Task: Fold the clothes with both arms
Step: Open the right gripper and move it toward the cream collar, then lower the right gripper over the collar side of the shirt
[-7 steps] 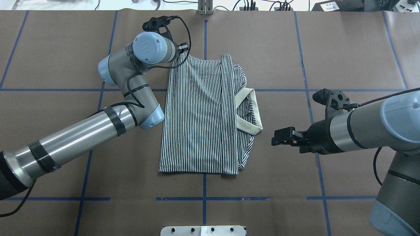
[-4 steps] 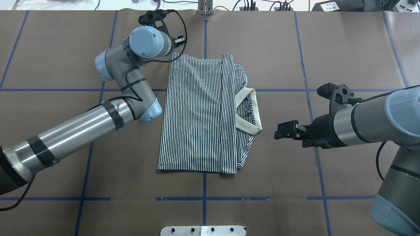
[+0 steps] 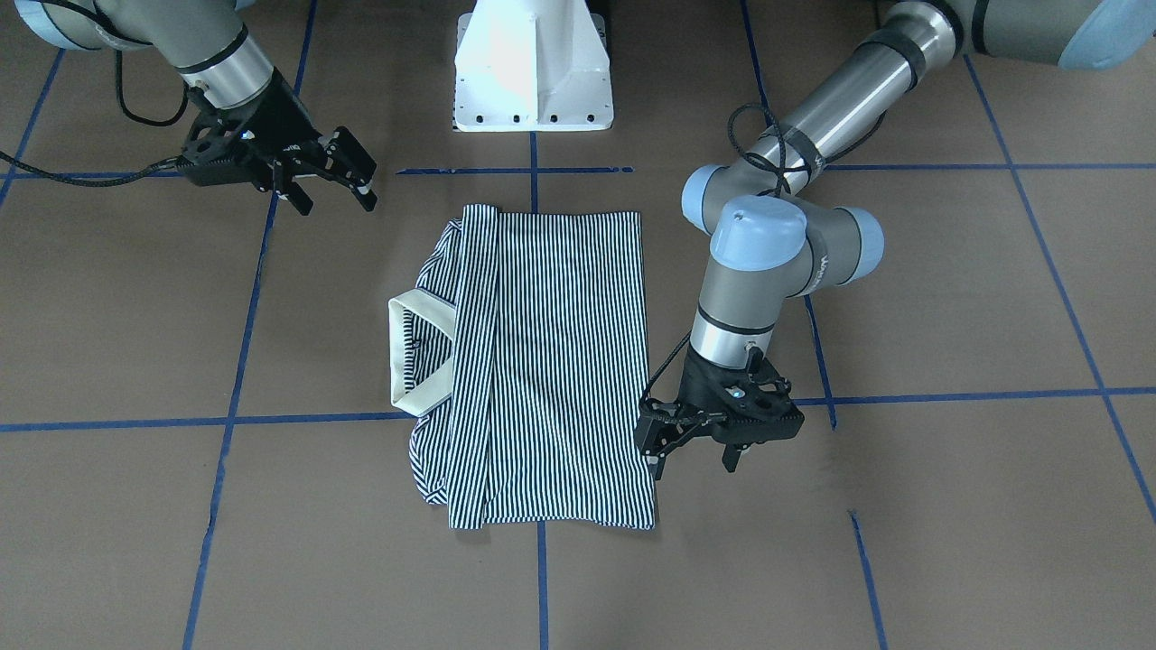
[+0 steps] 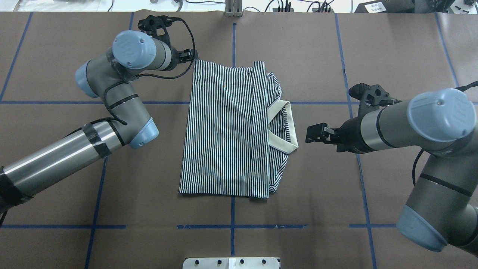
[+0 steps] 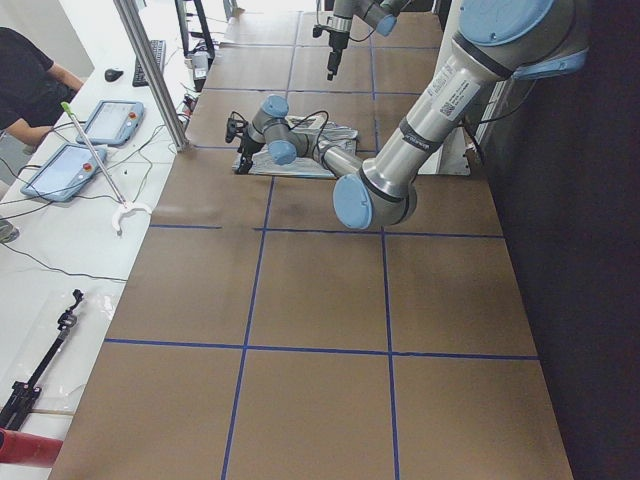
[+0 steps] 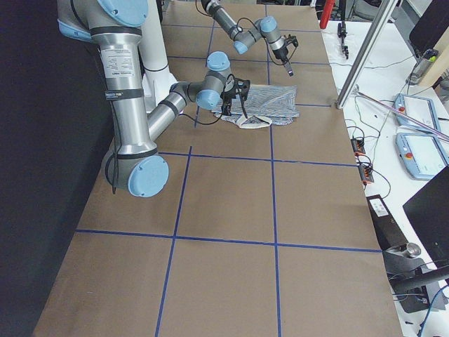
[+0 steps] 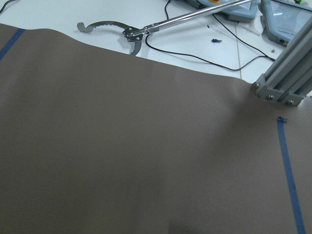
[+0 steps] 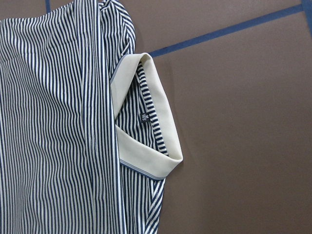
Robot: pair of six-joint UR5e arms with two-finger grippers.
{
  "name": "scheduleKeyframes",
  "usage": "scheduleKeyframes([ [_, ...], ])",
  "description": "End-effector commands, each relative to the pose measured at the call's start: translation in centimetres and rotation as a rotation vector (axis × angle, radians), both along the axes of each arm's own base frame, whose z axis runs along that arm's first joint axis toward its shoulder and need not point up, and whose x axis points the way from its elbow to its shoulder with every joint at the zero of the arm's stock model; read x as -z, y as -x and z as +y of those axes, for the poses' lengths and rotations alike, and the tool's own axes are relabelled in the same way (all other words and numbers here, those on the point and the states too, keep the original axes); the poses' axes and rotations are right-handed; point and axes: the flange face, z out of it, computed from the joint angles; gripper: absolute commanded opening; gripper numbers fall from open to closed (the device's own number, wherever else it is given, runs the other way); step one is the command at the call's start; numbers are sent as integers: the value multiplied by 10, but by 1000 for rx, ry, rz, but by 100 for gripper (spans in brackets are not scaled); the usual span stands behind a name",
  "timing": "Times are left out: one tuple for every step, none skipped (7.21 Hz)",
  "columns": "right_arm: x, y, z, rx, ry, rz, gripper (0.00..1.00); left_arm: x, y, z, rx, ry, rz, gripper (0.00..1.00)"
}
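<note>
The striped polo shirt (image 4: pixel 227 130) lies folded lengthwise on the brown table, with its cream collar (image 4: pixel 287 130) sticking out toward my right side. It also shows in the front view (image 3: pixel 551 361) and the right wrist view (image 8: pixel 53 122). My left gripper (image 4: pixel 191 55) is open and empty, just off the shirt's far left corner; in the front view (image 3: pixel 693 465) it hangs low beside the shirt's edge. My right gripper (image 4: pixel 310 135) is open and empty, level with the collar and a short way from it, also seen in the front view (image 3: pixel 339 203).
The white pedestal base (image 3: pixel 533 68) stands at the near edge behind the shirt. An aluminium post (image 4: pixel 233 9) rises at the far edge. Blue tape lines (image 4: pixel 233 226) cross the table. Beyond the far edge lie a grabber tool (image 7: pixel 131 34) and cables.
My left gripper has drawn back to the left, off the shirt's far left corner. My right gripper has moved a little farther out and toward the collar.
</note>
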Motion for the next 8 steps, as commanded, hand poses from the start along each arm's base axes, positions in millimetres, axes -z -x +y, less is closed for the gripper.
scheduleKeyframes([
  [33, 39, -3, 23, -10, 126, 100, 23, 30, 36, -73, 18, 2, 100],
  [52, 58, 0, 46, 0, 153, 100, 35, 38, 49, -146, 32, 58, 100],
  [57, 85, 2, 60, -3, 174, 100, 29, 56, 69, -167, 39, 85, 100],
  [57, 120, 4, 64, -21, 210, 100, 30, 82, 93, -157, 24, 104, 100],
  [62, 151, 1, 77, -14, 248, 100, 33, 101, 116, -163, 28, 104, 100],
  [65, 170, 0, 95, -4, 282, 100, 51, 111, 132, -174, 49, 91, 100],
  [72, 188, 5, 132, -26, 302, 100, 63, 116, 143, -181, 60, 87, 100],
  [91, 207, 3, 152, -34, 306, 100, 63, 113, 148, -205, 71, 96, 100],
])
